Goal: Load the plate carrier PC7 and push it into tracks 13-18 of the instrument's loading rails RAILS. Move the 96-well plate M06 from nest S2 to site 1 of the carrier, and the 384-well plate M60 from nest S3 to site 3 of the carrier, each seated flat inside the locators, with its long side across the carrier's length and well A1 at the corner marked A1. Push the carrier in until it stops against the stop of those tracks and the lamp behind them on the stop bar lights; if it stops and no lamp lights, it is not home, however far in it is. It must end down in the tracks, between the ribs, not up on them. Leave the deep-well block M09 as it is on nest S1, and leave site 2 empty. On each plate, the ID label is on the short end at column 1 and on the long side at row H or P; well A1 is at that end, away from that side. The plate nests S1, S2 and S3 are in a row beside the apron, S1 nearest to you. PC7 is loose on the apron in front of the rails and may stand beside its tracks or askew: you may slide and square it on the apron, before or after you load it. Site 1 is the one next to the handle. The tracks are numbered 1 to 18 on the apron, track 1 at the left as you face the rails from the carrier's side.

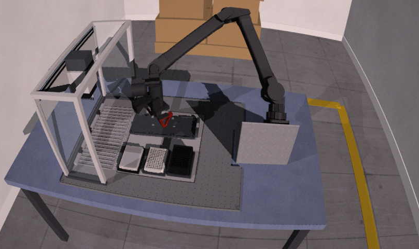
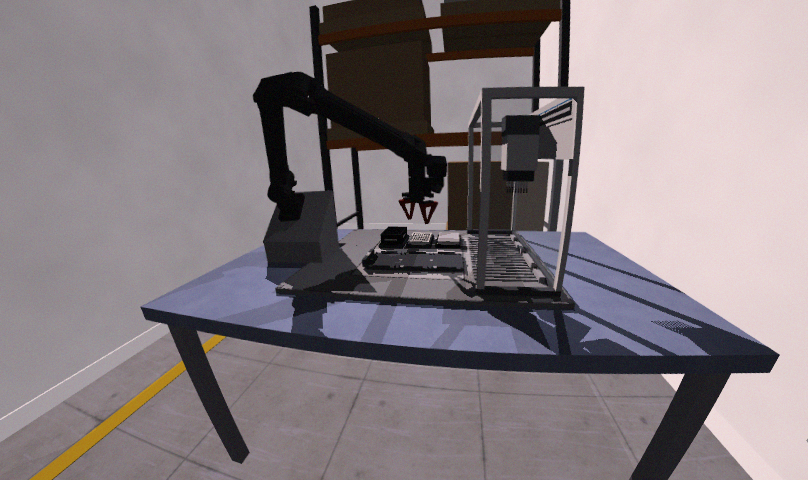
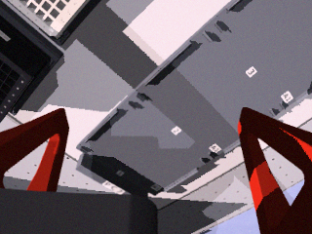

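In the top view, the instrument's loading rails RAILS (image 1: 108, 135) lie inside the framed enclosure (image 1: 79, 111) at the left. Just right of them, three nests stand in a row, each filled: the 384-well plate M60 (image 1: 130, 157), the 96-well plate M06 (image 1: 156, 160), then the black deep-well block M09 (image 1: 180, 160). Behind the nests, the plate carrier PC7 (image 1: 180, 127) lies on the apron, its long axis pointing toward the rails, all sites bare. The gripper (image 1: 164, 120) hangs above it, jaws spread fully, holding nothing. Only the wrist view shows the carrier's small white corner tags (image 3: 252, 72); the exterior view shows the gripper (image 2: 417, 209) well above the table (image 2: 396, 333).
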{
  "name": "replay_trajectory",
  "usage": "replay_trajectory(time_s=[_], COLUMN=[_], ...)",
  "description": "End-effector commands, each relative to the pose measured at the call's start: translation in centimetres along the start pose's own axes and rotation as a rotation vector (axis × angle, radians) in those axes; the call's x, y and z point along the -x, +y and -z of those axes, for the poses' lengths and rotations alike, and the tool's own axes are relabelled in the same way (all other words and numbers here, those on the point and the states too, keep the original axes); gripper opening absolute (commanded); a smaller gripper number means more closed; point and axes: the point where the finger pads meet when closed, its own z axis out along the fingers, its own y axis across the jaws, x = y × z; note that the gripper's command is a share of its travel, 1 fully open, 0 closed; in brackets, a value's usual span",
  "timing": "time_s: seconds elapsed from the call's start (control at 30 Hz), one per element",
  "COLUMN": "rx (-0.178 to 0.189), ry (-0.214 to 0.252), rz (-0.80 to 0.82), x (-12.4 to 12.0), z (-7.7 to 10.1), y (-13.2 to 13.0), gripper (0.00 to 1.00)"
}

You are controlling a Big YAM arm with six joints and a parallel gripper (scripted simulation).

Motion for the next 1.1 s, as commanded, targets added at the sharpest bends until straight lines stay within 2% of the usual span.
replay_trajectory(time_s=[0.0, 0.23, 0.3, 0.67, 0.93, 0.97, 1.07], rx=[-0.026, -0.029, -0.029, -0.034, -0.027, -0.002, 0.001], ry=[-0.032, -0.029, -0.029, -0.023, -0.019, -0.003, 0.0], rz=[0.154, 0.388, 0.388, 0.755, 0.752, 0.764, 0.767], x=[1.0, 1.0, 1.0, 1.0, 0.8, 0.2, 0.1], z=[1.3, 1.2, 1.2, 1.2, 1.2, -0.7, -1.6], y=[-1.0, -1.0, -1.0, -1.0, -0.9, -0.3, -0.1], gripper=[1.0, 1.0, 1.0, 1.0, 1.0, 1.0, 1.0])
